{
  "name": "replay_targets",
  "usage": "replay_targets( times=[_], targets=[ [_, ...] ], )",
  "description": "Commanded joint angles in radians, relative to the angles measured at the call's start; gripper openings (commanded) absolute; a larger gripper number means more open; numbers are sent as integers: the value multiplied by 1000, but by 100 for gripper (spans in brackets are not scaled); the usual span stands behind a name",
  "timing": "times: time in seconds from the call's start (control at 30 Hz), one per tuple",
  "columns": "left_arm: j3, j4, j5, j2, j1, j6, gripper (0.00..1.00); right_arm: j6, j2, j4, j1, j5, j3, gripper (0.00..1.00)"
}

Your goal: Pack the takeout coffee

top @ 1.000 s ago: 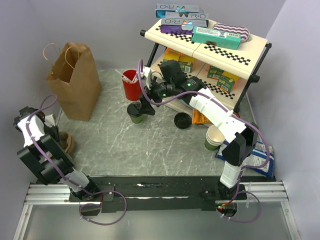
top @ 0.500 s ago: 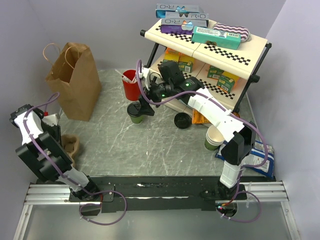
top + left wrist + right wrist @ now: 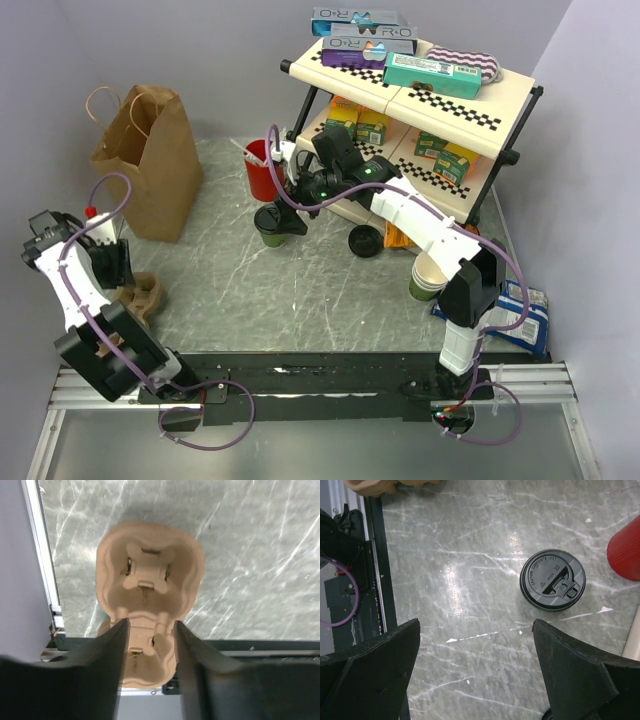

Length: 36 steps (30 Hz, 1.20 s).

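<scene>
While my right arm point(image 3: 420, 215) is stretching far and left, the right gripper point(image 3: 475, 630) is hanging wide open over the takeout coffee point(image 3: 552, 580), which is standing upright just near of the red cup point(image 3: 626, 550). My left gripper point(image 3: 151, 630) is pointing down, fingers point(image 3: 100, 670) half open above the pulp cup carrier point(image 3: 150, 570) at the near left; they are not clamping it
</scene>
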Motion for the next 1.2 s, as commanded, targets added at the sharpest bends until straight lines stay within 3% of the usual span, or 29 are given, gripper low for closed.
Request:
replay_targets(
  times=[0.0, 0.1, 0.5, 1.17],
  targets=[
    [-74, 0, -54, -71, 1, -6, 59, 5, -29, 24, 11, -10, -2, 99],
    [-131, 33, -128, -111, 1, -13, 66, 6, -25, 19, 11, -8, 7, 99],
    [-223, 116, -267, -71, 1, -47, 65, 0, -28, 16, 22, -2, -4, 99],
    [-235, 140, -221, -2, 1, -61, 53, -11, -16, 13, 30, 10, -1, 100]
  ],
)
